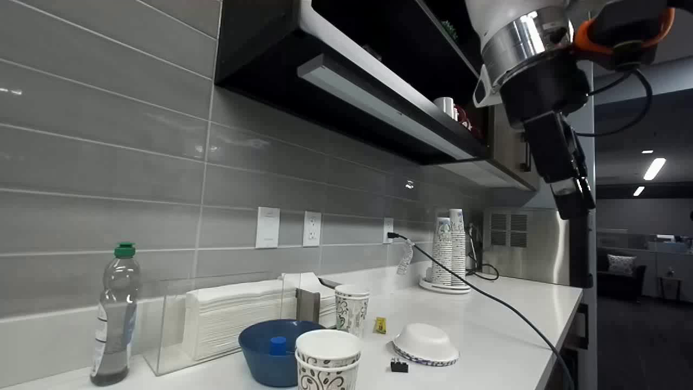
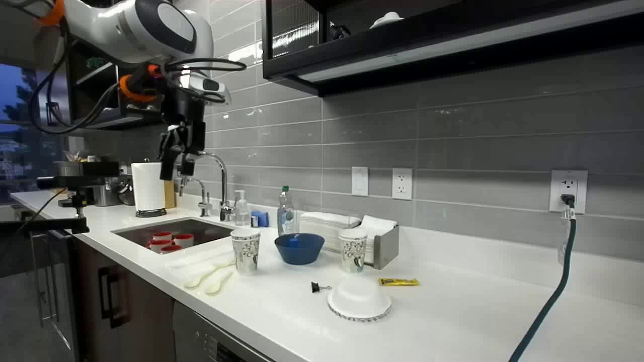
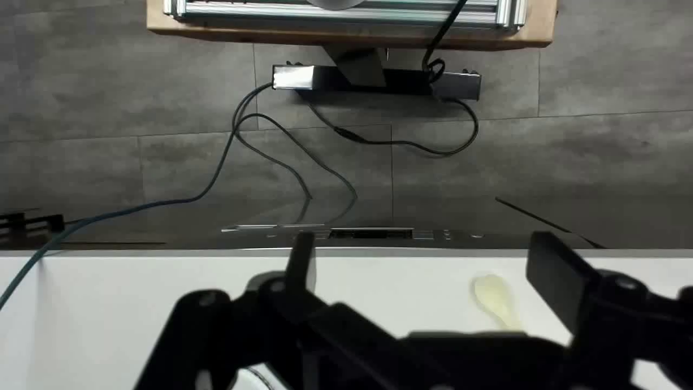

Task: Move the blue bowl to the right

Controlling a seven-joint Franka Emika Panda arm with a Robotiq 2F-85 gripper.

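the gripper (image 3: pixel 422 252) hangs high over the counter (image 2: pixel 453 317), its two fingers (image 3: pixel 557 281) spread wide with nothing held between them. the blue bowl (image 2: pixel 299 254) sits well apart from it, on the counter just in front of the napkin holder (image 2: pixel 386 247); in an exterior view it stands between patterned cups (image 2: pixel 246 255) at left and more patterned cups (image 2: pixel 353 255) at right, near both and touching neither. the step in hand is, i judge, the reach: travel above cup height, then come straight down astride the rim, a finger inside and a finger outside, on a stretch of wall facing neither stack and away from the small blue object (image 1: pixel 278 345) inside (the wall flares, so a shallow bite could slip). a light lift before going sideways should beat dragging, since cups stand on that view's right. as for heading, the bowl stands upright, mouth up, apparently level; being round, with no handle or spout visible, it points no way sideways and has no long axis.
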